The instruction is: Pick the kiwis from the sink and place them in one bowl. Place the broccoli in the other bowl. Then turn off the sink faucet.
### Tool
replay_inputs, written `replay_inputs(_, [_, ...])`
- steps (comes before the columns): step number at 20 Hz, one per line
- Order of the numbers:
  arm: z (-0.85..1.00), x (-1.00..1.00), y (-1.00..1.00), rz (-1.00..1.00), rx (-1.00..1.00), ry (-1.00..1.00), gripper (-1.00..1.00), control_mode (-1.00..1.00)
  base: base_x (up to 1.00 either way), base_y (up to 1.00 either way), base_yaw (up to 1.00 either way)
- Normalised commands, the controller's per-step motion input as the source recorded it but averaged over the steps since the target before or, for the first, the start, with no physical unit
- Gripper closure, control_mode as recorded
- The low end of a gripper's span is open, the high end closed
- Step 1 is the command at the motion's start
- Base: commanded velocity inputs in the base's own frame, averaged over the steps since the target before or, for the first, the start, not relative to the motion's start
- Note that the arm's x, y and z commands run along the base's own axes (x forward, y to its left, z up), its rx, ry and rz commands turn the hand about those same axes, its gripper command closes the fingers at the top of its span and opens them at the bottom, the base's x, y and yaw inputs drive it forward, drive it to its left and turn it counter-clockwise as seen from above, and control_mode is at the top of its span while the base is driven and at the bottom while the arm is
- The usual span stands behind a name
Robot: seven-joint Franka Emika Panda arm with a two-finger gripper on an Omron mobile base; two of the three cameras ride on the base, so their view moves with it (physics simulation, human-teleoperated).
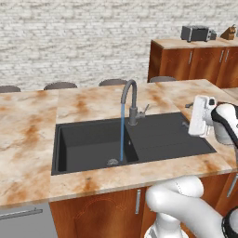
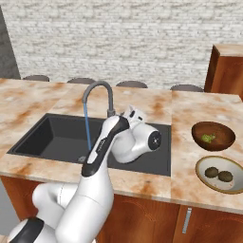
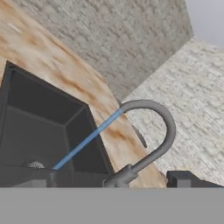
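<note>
I see the marble tabletop [image 1: 28,139] running under a brick wall, with the dark-grey sink [image 1: 172,139] cut into its middle; its deep basin sits toward the tabletop's left end and the flat drainboard toward the right end. My arm [image 2: 102,147] rises from the near edge and bends over the drainboard. On the far tabletop in the back right corner of the left base view stand a grey toaster [image 1: 195,33] and a knife block [image 1: 228,32].

The sink faucet [image 1: 132,100] stands at the sink's back edge, between basin and drainboard, its spout arched over the basin. A thin blue water stream [image 1: 122,132] falls from it to the round drain [image 1: 112,162], and the small lever [image 1: 144,109] sticks out on the drainboard side.

At the tabletop's right end, the other bowl [image 2: 213,135], dark and wooden-looking, sits farther from the near edge and holds the broccoli [image 2: 207,138]. Just in front of it, by the near edge, the pale one bowl [image 2: 222,173] holds the kiwis [image 2: 218,174] side by side.

My end effector [image 1: 189,115] hangs over the right part of the drainboard, near the faucet lever but apart from it, fingers spread wide, holding nothing
</note>
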Motion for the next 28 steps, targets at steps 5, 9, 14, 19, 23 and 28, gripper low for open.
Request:
replay_inputs(5, [-0.05, 0.0, 0.09, -0.21, 0.04, 0.16, -1.0, -1.0, 0.0, 0.0, 0.0])
replay_inputs(9, [-0.01, 0.01, 0.07, -0.09, 0.01, 0.25, -1.0, -1.0, 0.0, 0.0, 0.0])
replay_inputs(14, [0.0, 0.06, -0.06, 0.0, 0.14, 0.02, -1.0, -1.0, 0.0, 0.0, 0.0])
replay_inputs(19, [-0.03, 0.06, -0.06, 0.0, 0.21, 0.02, -1.0, -1.0, 0.0, 0.0, 0.0])
replay_inputs(23, [0.0, 0.27, 0.0, 0.0, 0.16, 0.18, -1.0, -1.0, 0.0, 0.0, 0.0])
replay_inputs(28, [0.0, 0.29, 0.0, 0.01, 0.12, 0.08, -1.0, -1.0, 0.0, 0.0, 0.0])
